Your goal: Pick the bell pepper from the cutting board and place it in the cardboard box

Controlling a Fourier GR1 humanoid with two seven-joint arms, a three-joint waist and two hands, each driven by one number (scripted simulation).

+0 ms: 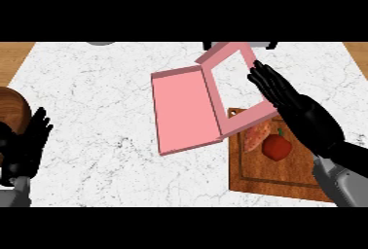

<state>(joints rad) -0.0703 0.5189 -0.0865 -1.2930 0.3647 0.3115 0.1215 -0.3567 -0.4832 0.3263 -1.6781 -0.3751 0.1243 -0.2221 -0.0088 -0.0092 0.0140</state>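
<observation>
- The red bell pepper [277, 147] lay on the wooden cutting board [280, 179], towards the board's far end, with no hand on it.
- Just beside the pepper, on its left, lay a pinkish-tan oblong thing [256, 137]; what it was could not be told.
- The cutting board sat at the near right of the white marbled bench [93, 97].
- The pink cardboard box [188, 111] lay open in the middle of the bench, its tray to the left and its raised, windowed lid to the far right.
- The box's near right corner overlapped the far left corner of the cutting board.
- The right hand [286, 99] reached in from the near right, spread wide with its fingers [263, 78] straight, holding nothing.
- That hand showed over the right side of the box's lid and the far end of the board; whether it touched the box could not be told.
- The pepper was near the right forearm, on its left side, and apart from it.
- The left hand [27, 142] rested at the left edge, fingers up and relaxed, holding nothing.
- Beside it, a brown wooden round thing [11, 109] showed partly at the left edge.
</observation>
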